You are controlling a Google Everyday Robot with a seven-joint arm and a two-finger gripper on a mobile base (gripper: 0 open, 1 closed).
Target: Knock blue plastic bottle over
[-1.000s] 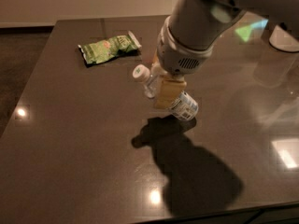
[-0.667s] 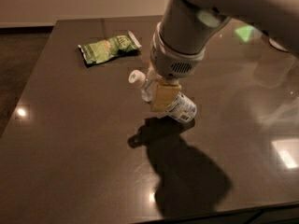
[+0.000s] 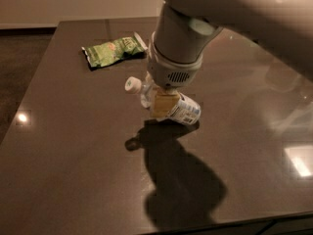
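the gripper point(image 3: 161, 107) sits on the tipped blue plastic bottle point(image 3: 189, 112); its fingers point(image 3: 165, 102) are opening around the bottle's middle, cap toward the green bag point(image 3: 113, 51).

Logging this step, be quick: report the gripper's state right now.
Gripper: low over the middle of the table, opening around the blue plastic bottle, which is tipped onto its side.

The arm point(image 3: 254, 18) slants down from the upper right, a thick pale link filling that corner, and bends into a round wrist point(image 3: 177, 48) that points almost straight down, with a small vent grille point(image 3: 177, 77) on its lower collar. Below it the hand point(image 3: 163, 102) hangs low over the middle of the worktop point(image 3: 73, 146) — its yellowish face toward the camera.
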